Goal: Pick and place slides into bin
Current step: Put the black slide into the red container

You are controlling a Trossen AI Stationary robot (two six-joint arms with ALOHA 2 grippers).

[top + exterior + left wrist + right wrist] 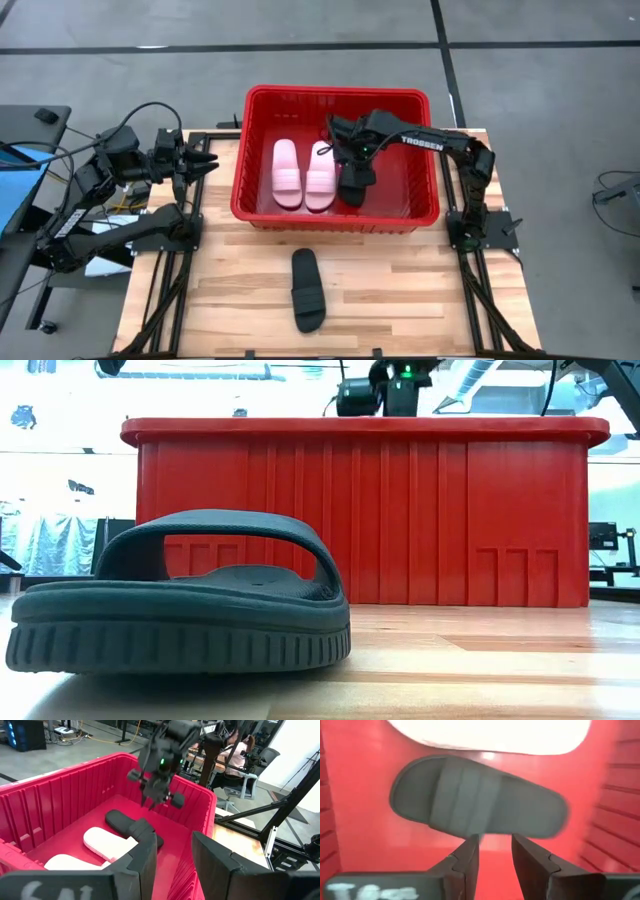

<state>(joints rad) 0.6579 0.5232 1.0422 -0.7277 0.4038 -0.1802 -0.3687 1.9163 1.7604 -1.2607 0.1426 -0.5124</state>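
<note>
Inside large red ribbed plastic bin (pixel 262 150): black slide sandal (pixel 354 184) beside two pale pink slide sandals (pixel 303 174). Right end effector (pixel 345 152) just above it, fingers parted, empty. Risk: lifting out, fingers snag strap, dragging sandal. Second black slide sandal (pixel 307 290) on wooden worktop (pixel 400 290) outside bin. Left end effector (pixel 205 164) beside bin, open, empty.

A wooden bench (pixel 400 280) fills the centre; a blue-topped desk (pixel 15 180) sits at nine o'clock (partly cut off), grey floor (pixel 550 80) around.
</note>
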